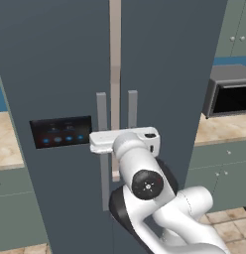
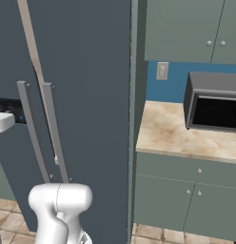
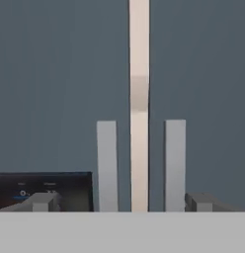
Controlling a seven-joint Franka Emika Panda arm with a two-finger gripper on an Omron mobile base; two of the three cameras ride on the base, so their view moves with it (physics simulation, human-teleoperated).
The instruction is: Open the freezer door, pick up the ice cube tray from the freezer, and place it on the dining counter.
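a white robot arm reaches toward a tall dark slate-grey fridge, its gripper (image 3: 122, 201) spread wide with nothing between the fingertips (image 3: 43, 201), hovering just in front of the two grey vertical bar handles. the freezer door (image 1: 60, 89) is the left one, closed, with a black control panel (image 1: 60, 132) of small blue lights left of its handle (image 1: 101, 124); a plain door (image 1: 169, 74) sits to its right across a pale seam. to the far right, a microwave (image 2: 215, 102) stands on a beige counter (image 2: 177, 133) above grey-green cabinets.

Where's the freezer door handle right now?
In the hand view the freezer door handle is the left grey bar, just right of the control panel and left of the pale gap between the doors.
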